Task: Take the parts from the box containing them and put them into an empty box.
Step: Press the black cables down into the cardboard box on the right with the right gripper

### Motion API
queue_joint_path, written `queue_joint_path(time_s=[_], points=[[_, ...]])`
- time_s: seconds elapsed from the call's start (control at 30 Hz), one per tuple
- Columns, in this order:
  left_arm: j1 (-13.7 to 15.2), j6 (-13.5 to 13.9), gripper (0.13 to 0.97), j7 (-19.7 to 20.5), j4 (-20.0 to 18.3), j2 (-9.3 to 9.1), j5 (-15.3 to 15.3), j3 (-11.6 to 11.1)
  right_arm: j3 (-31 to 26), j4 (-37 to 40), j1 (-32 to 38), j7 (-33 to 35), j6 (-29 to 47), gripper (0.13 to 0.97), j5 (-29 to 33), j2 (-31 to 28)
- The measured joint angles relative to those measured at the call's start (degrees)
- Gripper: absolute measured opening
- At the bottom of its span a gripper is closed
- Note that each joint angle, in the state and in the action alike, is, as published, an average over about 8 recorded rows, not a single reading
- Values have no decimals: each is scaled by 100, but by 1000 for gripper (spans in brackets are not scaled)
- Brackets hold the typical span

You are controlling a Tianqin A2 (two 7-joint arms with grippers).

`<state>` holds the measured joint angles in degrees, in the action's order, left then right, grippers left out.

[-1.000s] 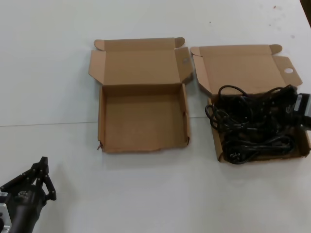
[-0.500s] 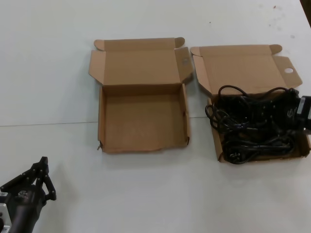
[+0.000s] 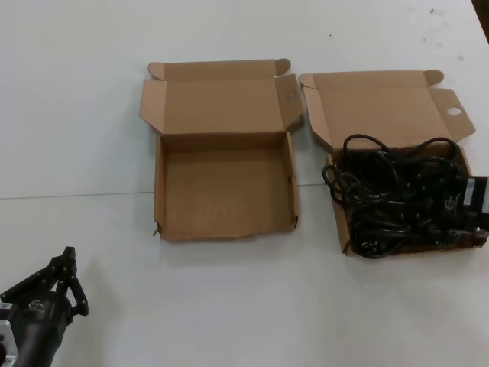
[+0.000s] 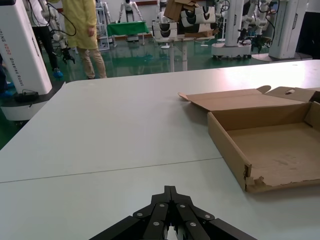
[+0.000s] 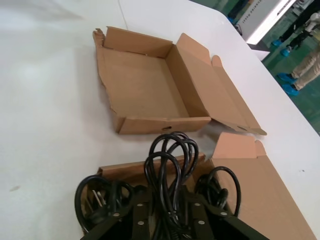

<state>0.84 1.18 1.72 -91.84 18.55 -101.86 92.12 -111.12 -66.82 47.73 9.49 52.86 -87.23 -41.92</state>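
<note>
Right claw (image 5: 165,220) sits among cables (image 3: 390,202) in their box (image 3: 382,103); grip unclear.

— What does the left gripper (image 3: 65,279) look like from the head camera?

— Matte black all over. Thin linkage bars fan out from a rounded dark body and narrow toward pointed tips. A pale marking sits on the body's top, too small to read.

— And through its own wrist camera?

— The same black bars (image 4: 170,216) run in flat angular strips to a peak, with small silver screws at the joints.

— The right gripper (image 3: 474,199)?

— Only a black, boxy housing shows at the picture's edge, with a white logo-like mark on it. In its wrist view the fingers (image 5: 141,216) are flat black plates dotted with small bright screws; beyond that, probably the same build as the left.
</note>
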Motion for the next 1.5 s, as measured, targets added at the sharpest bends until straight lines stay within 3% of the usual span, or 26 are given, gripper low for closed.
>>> queue_joint_path(time_s=[0.4, 0.67, 1.1, 1.5], points=[[0, 0, 156, 0, 0, 0, 0, 0, -25, 138, 3, 206, 63, 398, -48, 105], [0, 0, 156, 0, 0, 0, 0, 0, -38, 418, 102, 384, 31, 599, -77, 285], [0, 0, 156, 0, 0, 0, 0, 0, 30, 1095, 355, 462, -76, 564, -209, 619], [0, 0, 156, 0, 0, 0, 0, 0, 68, 1595, 464, 462, -93, 405, -318, 850]])
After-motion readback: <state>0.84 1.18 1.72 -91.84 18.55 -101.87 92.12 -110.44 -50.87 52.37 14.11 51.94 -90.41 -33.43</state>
